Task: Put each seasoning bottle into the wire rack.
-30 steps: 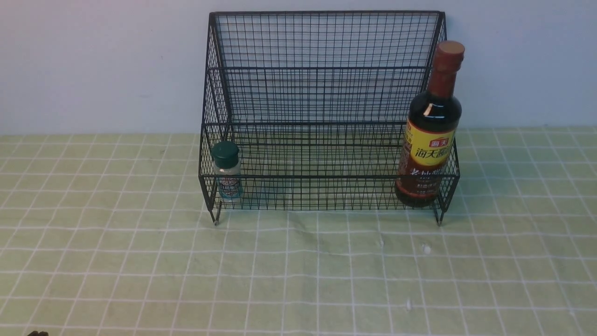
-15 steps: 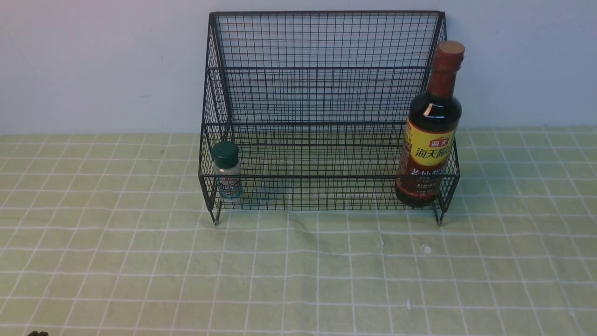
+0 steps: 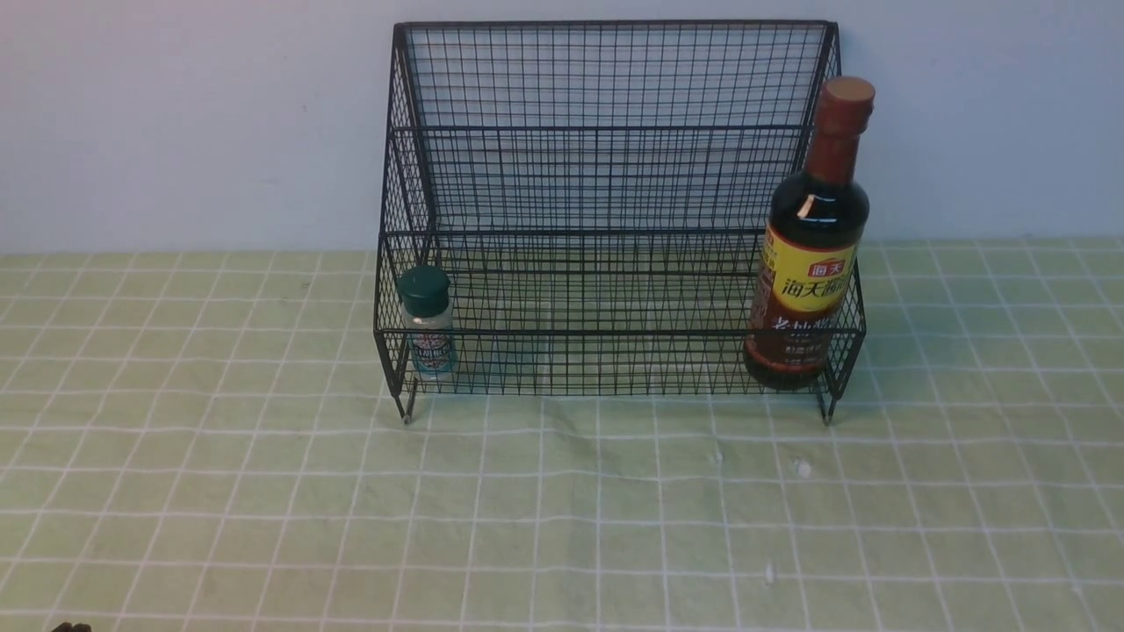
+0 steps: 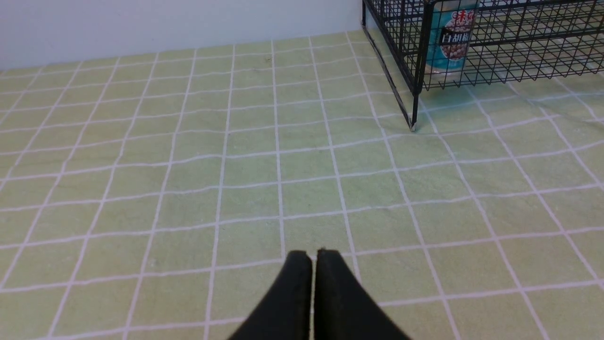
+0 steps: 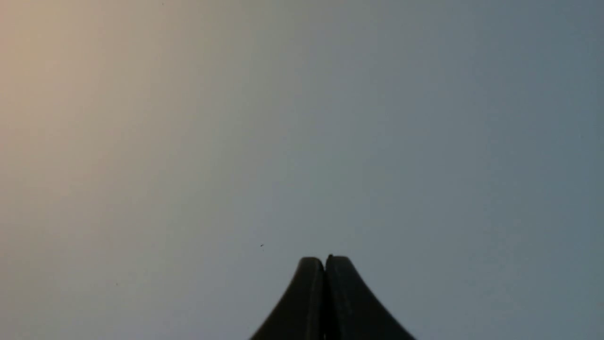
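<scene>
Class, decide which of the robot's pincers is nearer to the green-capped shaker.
Left, it seems: the left pincer is low at the front view's left edge, nearer the robot than the shaker; the right is outside that view.

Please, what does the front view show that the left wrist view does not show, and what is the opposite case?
Only the front view: the soy-sauce bottle, upright at the rack's right end, the shaker's green cap, and the rack's top rim.

Only the left wrist view: the left claw seen close, with its two fingers shut and nothing between them.

Both: the shaker inside the rack, part of the wall, and the checked cloth.
</scene>
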